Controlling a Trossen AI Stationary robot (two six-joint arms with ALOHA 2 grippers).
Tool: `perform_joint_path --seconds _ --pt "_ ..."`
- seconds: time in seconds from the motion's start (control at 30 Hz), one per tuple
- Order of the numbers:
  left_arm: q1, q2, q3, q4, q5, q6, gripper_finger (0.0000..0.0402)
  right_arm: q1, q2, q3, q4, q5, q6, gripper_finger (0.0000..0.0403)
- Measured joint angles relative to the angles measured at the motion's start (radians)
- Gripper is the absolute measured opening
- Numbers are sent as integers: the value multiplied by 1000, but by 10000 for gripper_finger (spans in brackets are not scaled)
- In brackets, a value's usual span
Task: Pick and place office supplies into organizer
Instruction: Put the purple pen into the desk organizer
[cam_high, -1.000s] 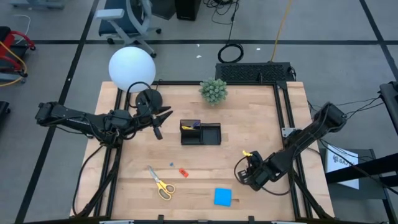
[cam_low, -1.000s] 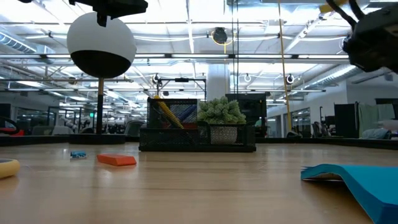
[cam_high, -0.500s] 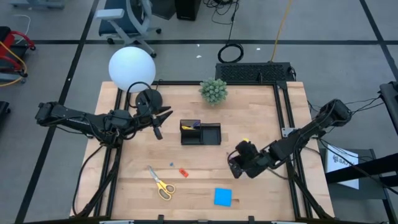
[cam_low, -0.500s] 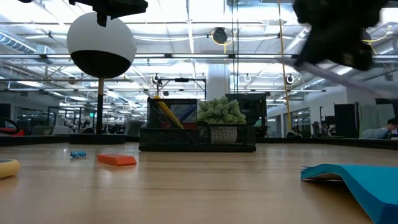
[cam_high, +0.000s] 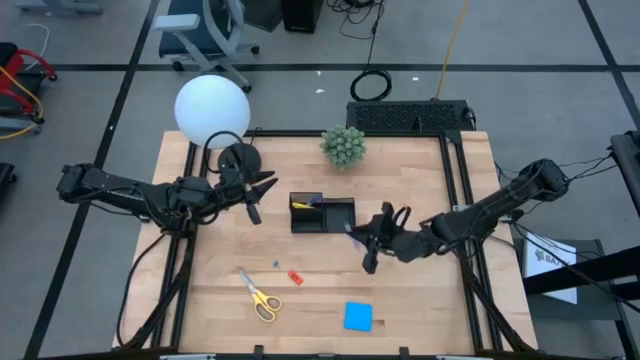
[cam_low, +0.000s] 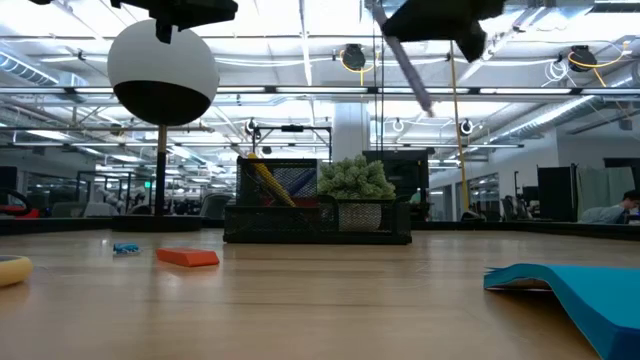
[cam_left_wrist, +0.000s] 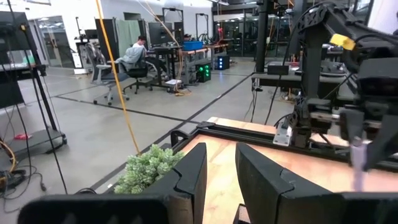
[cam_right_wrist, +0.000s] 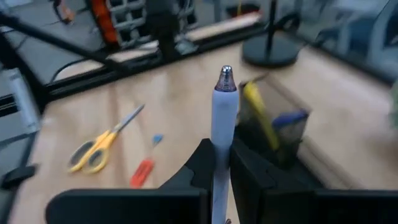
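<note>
My right gripper (cam_high: 372, 240) hovers just right of the black organizer (cam_high: 322, 214), shut on a pale blue-grey pen (cam_right_wrist: 224, 115). In the low view the pen (cam_low: 408, 66) slants down from the gripper high above the table. The organizer (cam_right_wrist: 273, 127) holds a yellow pen and a blue item. Yellow-handled scissors (cam_high: 260, 295), a red piece (cam_high: 295, 277), a tiny blue piece (cam_high: 275, 265) and the blue note pad (cam_high: 358, 316) lie flat on the near part of the table. My left gripper (cam_high: 256, 196) waits open, left of the organizer, with nothing between its fingers (cam_left_wrist: 193, 177). My right gripper pinches the pen's barrel (cam_right_wrist: 222, 155) between its two fingers, well back from the tip (cam_right_wrist: 224, 73), which sticks out past them. The gripper comes from the table's right side, almost level. The pen is tilted and clear of the table.
A lamp with a white globe (cam_high: 212, 110) and a round black base (cam_high: 238, 160) stands at the far left, close to my left gripper. A green spiky plant ball (cam_high: 344, 146) sits behind the organizer. Bare wood lies between the organizer and the near items.
My right gripper has risen from the near right part of the table and gone left and toward the far edge, close to the organizer. It has rolled and tipped up from pointing down toward level, carrying the pen clear of the table.
</note>
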Motion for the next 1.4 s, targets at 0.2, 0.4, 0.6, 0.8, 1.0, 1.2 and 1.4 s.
perform_joint_path --seconds 0.2,0.4,0.6,0.8,1.0,1.2,1.4 --pt "0 0 0 -2 20 -119 90 -40 0 0 150 8 -211 23" --pt "0 0 0 -2 79 -204 90 -73 0 0 292 -54 -365 23" --pt "0 0 0 -39 193 -212 90 -115 0 0 407 -157 -427 23" --pt "-5 7 0 -80 236 -203 103 -167 4 0 475 -252 -452 23" --pt "-5 86 0 -51 240 -190 173 -215 44 0 570 -326 -485 23" --pt "-5 181 0 62 287 -143 247 -259 73 0 595 -361 -485 23" --pt "-5 254 0 174 328 -85 287 -286 87 0 662 -415 -514 23"
